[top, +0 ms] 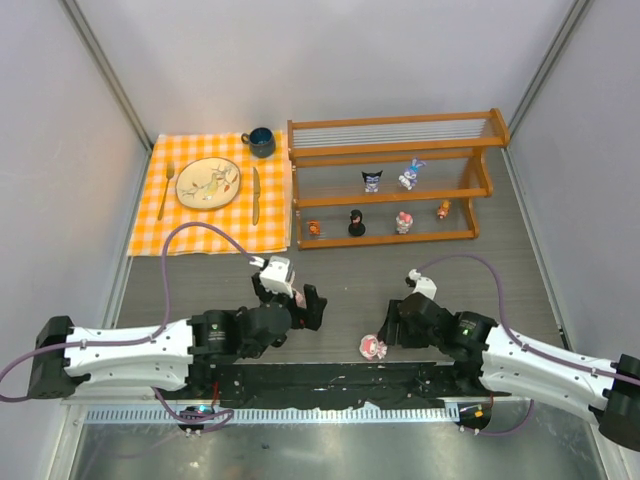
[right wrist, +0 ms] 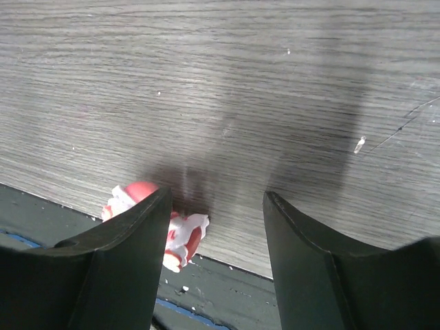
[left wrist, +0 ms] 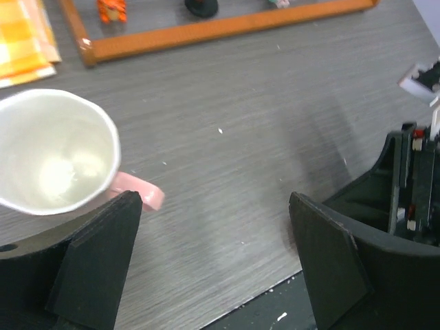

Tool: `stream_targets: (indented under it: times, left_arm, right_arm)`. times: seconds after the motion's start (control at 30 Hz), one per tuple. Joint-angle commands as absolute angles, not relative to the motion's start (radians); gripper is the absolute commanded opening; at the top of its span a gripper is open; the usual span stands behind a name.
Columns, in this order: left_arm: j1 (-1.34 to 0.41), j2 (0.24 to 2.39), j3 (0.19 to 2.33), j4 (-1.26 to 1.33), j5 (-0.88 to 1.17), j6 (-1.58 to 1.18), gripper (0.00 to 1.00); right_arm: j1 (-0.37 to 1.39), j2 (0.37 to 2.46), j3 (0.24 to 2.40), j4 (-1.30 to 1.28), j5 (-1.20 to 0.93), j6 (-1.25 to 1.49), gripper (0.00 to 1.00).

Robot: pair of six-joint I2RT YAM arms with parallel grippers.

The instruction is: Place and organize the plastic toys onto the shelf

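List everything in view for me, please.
Orange-brown wooden two-tier shelf: one, far right of table.
Small plastic toy figurines: seven, mixed colours; six on shelf rails, one pink-red toy near right gripper.
Orange checked cloth: one, far left.
Patterned cream plate, fork, knife: one each, on cloth.
Dark blue mug: one, cloth's far corner.
White mug with pink handle: one, beside left gripper.
Grey wood-grain table: one, beneath everything.
Black two-finger grippers: two, near edge, both open.

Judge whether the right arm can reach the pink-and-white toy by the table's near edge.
Probably yes: the right hand is right beside the toy, which lies just outside its open jaws, with nothing between them.
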State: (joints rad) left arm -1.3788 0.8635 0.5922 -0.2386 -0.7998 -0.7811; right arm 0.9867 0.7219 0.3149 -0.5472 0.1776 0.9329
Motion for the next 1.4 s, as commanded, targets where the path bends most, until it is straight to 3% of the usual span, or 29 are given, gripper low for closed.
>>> stream_targets:
  times: [0.0,0.17,0.43,1.17,1.37]
  left_arm:
    - [-1.382,0.958,0.617,-0.111,-0.651,-0.752,0.91]
    - [-1.417,1.067,0.626,-0.040,-0.614,-0.764,0.84]
    - [-1.434,1.085,0.634,-0.006,-0.618,-0.755,0.82]
    - [-1.434,1.089,0.624,0.020,-0.627,-0.759,0.83]
    - [-1.434,1.068,0.623,0.003,-0.643,-0.759,0.83]
  right_arm:
    - [0.991,0.721,0.299,-0.522,0.199,0.977,0.59]
    - [0.992,0.749,0.304,-0.531,0.170,0.973,0.49]
    - [0.996,0.696,0.311,-0.589,0.143,0.979,0.36]
    - [1.015,0.634,0.290,-0.566,-0.054,0.927,0.32]
    - [1.019,0.606,0.339,-0.679,0.066,0.928,0.32]
